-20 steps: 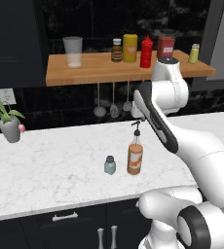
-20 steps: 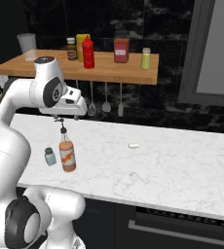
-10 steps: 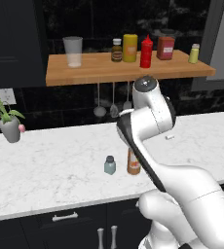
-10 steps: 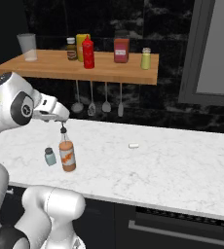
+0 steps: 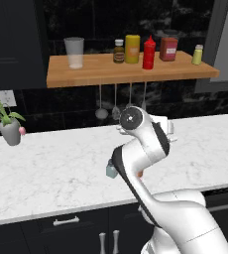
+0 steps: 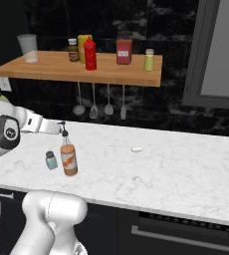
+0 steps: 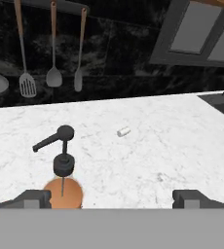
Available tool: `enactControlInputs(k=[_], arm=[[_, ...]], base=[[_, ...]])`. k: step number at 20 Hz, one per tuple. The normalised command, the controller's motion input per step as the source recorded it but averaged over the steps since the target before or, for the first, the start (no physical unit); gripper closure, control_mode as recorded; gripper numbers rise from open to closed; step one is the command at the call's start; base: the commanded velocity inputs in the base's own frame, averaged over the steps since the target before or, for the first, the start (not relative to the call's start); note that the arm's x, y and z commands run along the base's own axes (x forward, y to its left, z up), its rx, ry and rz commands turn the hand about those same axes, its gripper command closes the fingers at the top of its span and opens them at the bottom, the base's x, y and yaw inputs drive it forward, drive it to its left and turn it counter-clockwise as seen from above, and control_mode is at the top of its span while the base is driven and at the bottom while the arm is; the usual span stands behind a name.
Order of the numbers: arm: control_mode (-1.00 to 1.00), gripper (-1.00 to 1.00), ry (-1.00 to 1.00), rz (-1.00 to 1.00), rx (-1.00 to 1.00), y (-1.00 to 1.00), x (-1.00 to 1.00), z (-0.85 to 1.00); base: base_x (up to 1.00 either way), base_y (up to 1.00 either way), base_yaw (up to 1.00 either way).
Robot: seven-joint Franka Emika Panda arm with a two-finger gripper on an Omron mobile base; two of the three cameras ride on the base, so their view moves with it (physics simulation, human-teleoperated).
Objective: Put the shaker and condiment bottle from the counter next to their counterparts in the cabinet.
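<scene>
Change: the arm has swung down from above the bottle (image 6: pixel 68 158) and folded low; the pincer (image 7: pixel 111 197) now sits low, level with the pump top, right in front of the bottle.
Pincer: fingers set wide apart, nothing between them; in the hand view the bottle stands just inside the left finger (image 7: pixel 33 198), off centre.
Meaning: to my eye this is the line-up for a side grasp of the bottle; no grip is made yet, and the pincer probably needs to shift toward the bottle before it closes.
Bottle: upright on the surface (image 6: pixel 176 174), near its front edge, pump spout pointing toward the shaker's side.
Shaker: (image 6: pixel 51 160) upright on the surface, just beside the bottle, not touching it; in the left base view most of it (image 5: pixel 110 170) shows past the arm.
Progress: neither item moved; both still to go up beside their counterparts.
Shelf: (image 5: pixel 111 74) above the bottle, on the black wall; it carries a clear glass (image 5: pixel 74 52), a small dark jar (image 5: pixel 118 51), a yellow bottle (image 5: pixel 132 48), a red squeeze bottle (image 5: pixel 148 52), a red box (image 5: pixel 169 48) and a yellow-green shaker (image 5: pixel 198 54).
Glass: looks empty.
Free room: bare board between the glass and the jar.
Vase: (image 5: pixel 10 132) on the surface, well away from the bottle; holds a plant with pink blooms.
Stray: a small white piece (image 6: pixel 136 149) on the surface, beyond the bottle.
</scene>
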Motion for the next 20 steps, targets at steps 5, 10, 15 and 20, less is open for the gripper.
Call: enactControlInputs(k=[5, 10, 15, 20], arm=[[-1.0, -1.0, -0.13, -0.13, -0.01, 0.0, -0.04, -0.08], [-1.0, -1.0, -0.13, -0.1, -0.06, 0.12, 0.0, -0.19], [-1.0, -1.0, -0.13, -0.05, -0.05, 0.13, -0.02, -0.26], [-1.0, -1.0, -0.09, -0.01, -0.01, 0.0, 0.0, -0.18]], base=[[0.0, 0.0, 0.0], [0.0, 0.0, 0.0], [0.0, 0.0, 0.0], [0.0, 0.0, 0.0]])
